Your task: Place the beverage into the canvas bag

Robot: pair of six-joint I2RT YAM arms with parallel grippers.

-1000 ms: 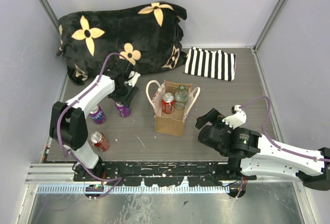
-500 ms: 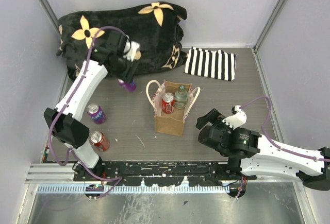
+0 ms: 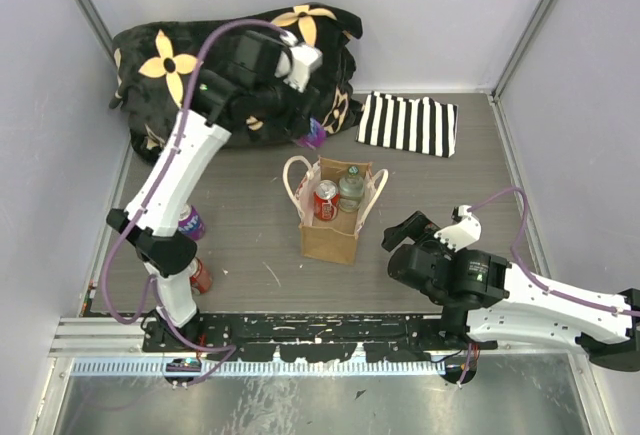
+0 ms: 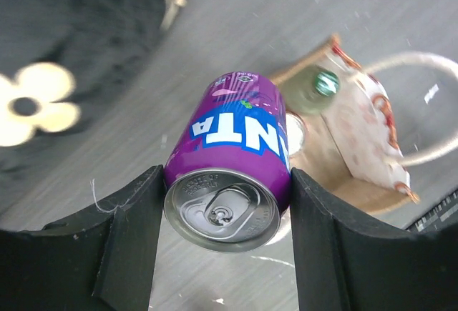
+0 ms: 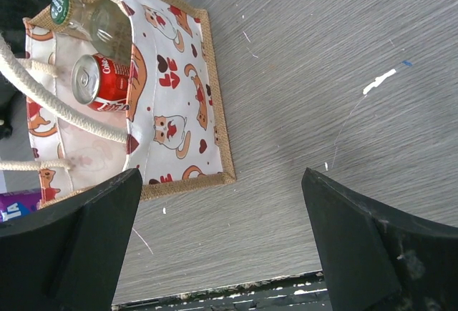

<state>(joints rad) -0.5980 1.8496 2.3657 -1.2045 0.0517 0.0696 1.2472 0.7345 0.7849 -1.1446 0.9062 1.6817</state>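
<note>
My left gripper is shut on a purple Fanta can and holds it in the air just behind the canvas bag. The can also shows in the top view. The tan bag stands open mid-table with cream handles and a reddish print on its side. Inside it are a red cola can and a green-capped glass bottle. My right gripper is open and empty, low over the table to the right of the bag.
A second purple can and a red can stand at the left behind my left arm. A black blanket with yellow flowers lies at the back left. A black-and-white striped cloth lies at the back right.
My left gripper has lifted the purple can off the table at the left and carried it up and to the right, to just behind the bag. The right arm has hardly moved.
</note>
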